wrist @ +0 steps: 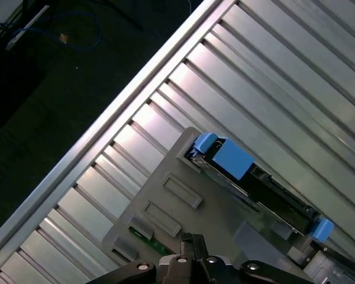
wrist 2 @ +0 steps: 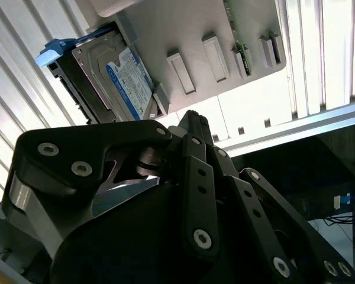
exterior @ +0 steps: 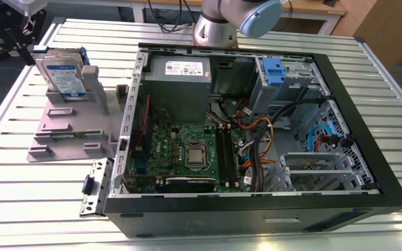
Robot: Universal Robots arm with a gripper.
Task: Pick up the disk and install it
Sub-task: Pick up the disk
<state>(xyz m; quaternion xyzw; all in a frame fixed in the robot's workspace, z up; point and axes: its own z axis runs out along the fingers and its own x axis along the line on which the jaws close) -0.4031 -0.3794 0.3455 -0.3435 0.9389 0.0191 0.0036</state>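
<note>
Second wrist view: disk (wrist 2: 115, 83) upright in stand (wrist 2: 183, 29), just beyond closed, empty gripper (wrist 2: 191, 121)

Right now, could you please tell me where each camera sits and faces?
Exterior view: raised, looking down on the open computer case; the arm shows.
Second wrist view: on the wrist, looking past the gripper at the disk in its grey stand.
First wrist view: on the wrist, over the gripper, facing the disk's edge.
All share the disk and stand.
</note>
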